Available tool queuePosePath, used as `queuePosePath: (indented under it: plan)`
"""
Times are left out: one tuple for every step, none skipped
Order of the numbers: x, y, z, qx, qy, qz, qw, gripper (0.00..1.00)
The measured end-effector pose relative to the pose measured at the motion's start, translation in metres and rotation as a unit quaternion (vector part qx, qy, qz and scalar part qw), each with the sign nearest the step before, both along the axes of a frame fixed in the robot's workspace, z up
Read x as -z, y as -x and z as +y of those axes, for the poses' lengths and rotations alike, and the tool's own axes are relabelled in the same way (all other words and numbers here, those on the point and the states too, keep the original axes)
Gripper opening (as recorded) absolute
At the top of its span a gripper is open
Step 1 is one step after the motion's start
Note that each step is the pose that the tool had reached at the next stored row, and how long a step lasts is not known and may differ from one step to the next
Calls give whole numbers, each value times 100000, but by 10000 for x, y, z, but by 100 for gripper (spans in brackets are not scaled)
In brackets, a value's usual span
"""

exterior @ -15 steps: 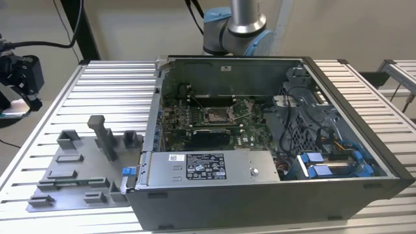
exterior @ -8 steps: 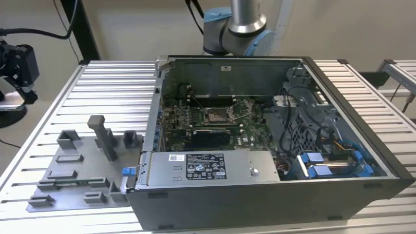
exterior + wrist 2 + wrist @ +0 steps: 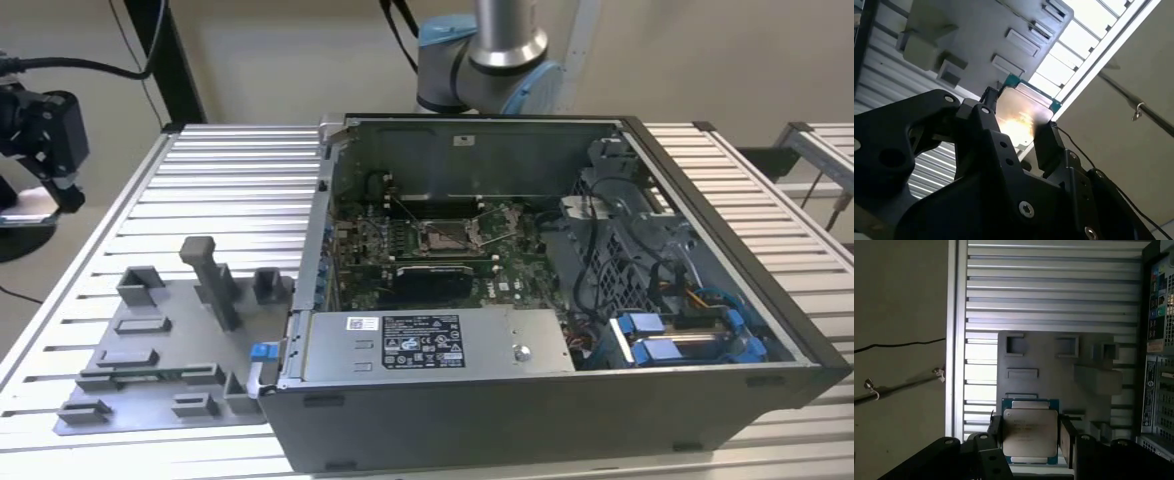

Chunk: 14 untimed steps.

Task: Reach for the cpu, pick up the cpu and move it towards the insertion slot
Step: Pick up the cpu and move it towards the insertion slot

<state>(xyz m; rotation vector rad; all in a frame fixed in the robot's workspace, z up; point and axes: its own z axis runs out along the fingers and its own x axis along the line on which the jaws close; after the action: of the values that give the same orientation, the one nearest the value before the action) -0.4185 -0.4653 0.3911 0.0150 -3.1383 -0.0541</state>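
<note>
The cpu (image 3: 1030,432) is a small square chip with a silvery top, and it sits between the two black fingers (image 3: 995,432) of my gripper (image 3: 1030,439), which is shut on it. In the second wrist view the cpu (image 3: 1021,117) glints between the same fingers, with my gripper (image 3: 1016,122) held well above the grey fixture tray (image 3: 969,35). The insertion slot (image 3: 447,235), a shiny metal-framed socket with a dark centre, lies on the motherboard inside the open computer case (image 3: 534,400). A black gripper body (image 3: 40,130) hangs at the exterior view's far left, away from the case.
The grey fixture tray (image 3: 147,370) with upright blocks and recesses lies on the ribbed metal table (image 3: 227,190), left of the case in the exterior view. The table edge and floor show beside the tray (image 3: 1054,370). Cables, a drive cage and a power supply crowd the case.
</note>
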Motion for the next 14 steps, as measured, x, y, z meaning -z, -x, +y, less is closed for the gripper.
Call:
queuePosePath:
  plan:
    - [1, -45, 0, -5, -5, 1, 100000, 0]
    - [0, -92, 0, -4, 2, 19, 100000, 0]
    - [1, -137, -1, -7, -1, 27, 100000, 0]
    - [1, -186, 0, -4, -3, 34, 100000, 0]
    - [1, -226, 0, 0, -1, 42, 100000, 0]
    - [1, -273, 0, 1, -4, 51, 100000, 0]
    - [0, -318, 0, -1, -2, 55, 100000, 0]
    - [0, -364, 0, -5, -2, 50, 100000, 0]
    - [1, -409, 0, -5, -3, 50, 100000, 0]
    - [0, -456, 0, -5, -1, 53, 100000, 0]
    - [1, -500, 0, -1, -3, 52, 100000, 0]
    - [1, -545, 0, -1, -4, 49, 100000, 0]
    - [0, -592, 0, -5, -1, 53, 100000, 0]
    - [0, -638, 0, -3, -2, 55, 100000, 0]
